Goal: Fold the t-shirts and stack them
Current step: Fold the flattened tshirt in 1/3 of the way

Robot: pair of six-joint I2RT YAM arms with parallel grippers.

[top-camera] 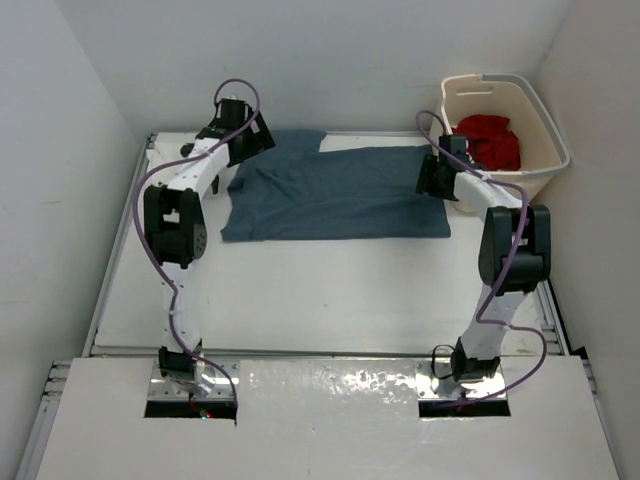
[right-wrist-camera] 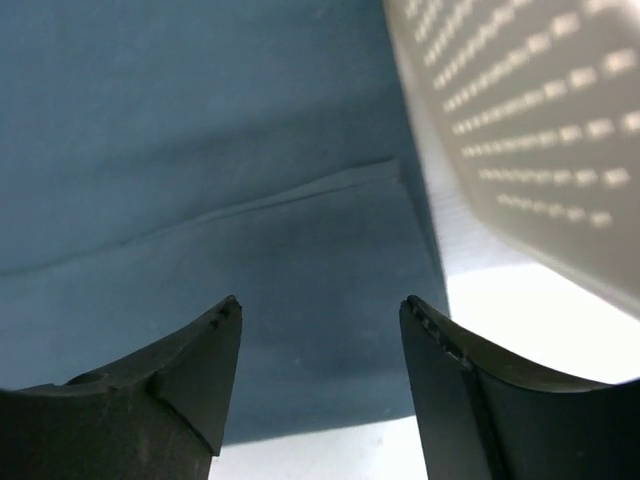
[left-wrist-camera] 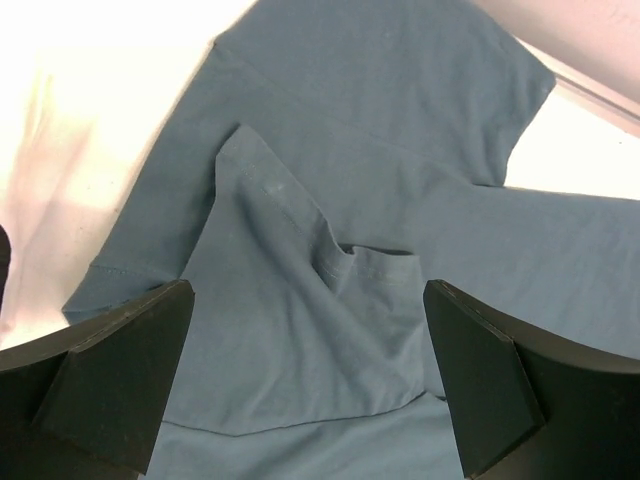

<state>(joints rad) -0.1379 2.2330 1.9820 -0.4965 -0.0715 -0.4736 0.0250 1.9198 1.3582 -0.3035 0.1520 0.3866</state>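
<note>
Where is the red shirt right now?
From above, the red shirt lies bunched inside the cream basket at the far right corner of the table, just beyond the right pincer.

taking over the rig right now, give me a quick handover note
Left pincer: open, nothing in it, over the sleeve end of the blue shirt.
Right pincer: open, nothing in it, over the blue shirt's edge beside the basket.
Things: blue shirt spread on the table, one layer lying over another; red shirt bunched in the basket.
Done: blue shirt is out and, it seems, partly folded.
Left: finish folding it, take out and fold the red shirt, stack them.
</note>
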